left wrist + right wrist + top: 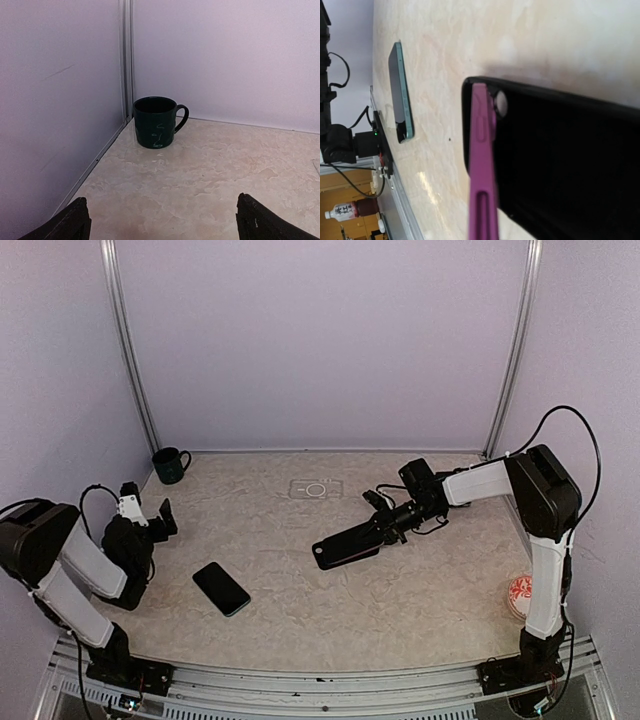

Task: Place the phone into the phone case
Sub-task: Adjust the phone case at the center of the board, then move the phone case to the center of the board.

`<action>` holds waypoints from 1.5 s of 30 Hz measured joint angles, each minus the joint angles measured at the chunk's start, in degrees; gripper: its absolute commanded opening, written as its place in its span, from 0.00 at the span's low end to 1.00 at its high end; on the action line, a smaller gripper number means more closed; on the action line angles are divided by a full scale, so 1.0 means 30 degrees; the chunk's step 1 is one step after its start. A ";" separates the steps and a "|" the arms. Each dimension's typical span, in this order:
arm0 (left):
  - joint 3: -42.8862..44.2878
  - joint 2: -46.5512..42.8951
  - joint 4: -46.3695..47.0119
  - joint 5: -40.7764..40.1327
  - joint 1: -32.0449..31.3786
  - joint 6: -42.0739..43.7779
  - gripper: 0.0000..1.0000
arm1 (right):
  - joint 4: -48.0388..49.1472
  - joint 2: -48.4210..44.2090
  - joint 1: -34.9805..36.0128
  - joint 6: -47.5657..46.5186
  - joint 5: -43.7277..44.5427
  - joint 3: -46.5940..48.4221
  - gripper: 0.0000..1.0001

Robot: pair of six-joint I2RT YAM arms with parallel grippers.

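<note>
Phone (221, 588) flat on table (400, 610), apart from case (338, 552) — right claw (374, 536) clamped on case, left claw (150, 510) spread.

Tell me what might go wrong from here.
The right gripper pinches the case by one end, so it may twist or slip when the phone is pressed in. The phone lies flat on the table, so the open left gripper may push it along instead of lifting it.
</note>
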 measured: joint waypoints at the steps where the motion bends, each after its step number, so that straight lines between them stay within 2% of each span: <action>1: 0.0044 0.0175 -0.0080 0.0051 0.0000 0.0000 0.99 | 0.0000 0.0000 0.0000 0.0000 0.0000 -0.0015 0.00; 9: 0.1122 0.0270 -0.0415 0.0138 0.0372 -0.0102 0.99 | 0.0044 0.0000 -0.0015 0.0007 -0.0007 -0.0015 0.00; 45: 0.1122 0.0270 -0.0852 0.0189 0.0372 -0.0168 0.99 | 0.0568 -0.0044 -0.0066 0.0051 -0.0066 -0.0335 0.00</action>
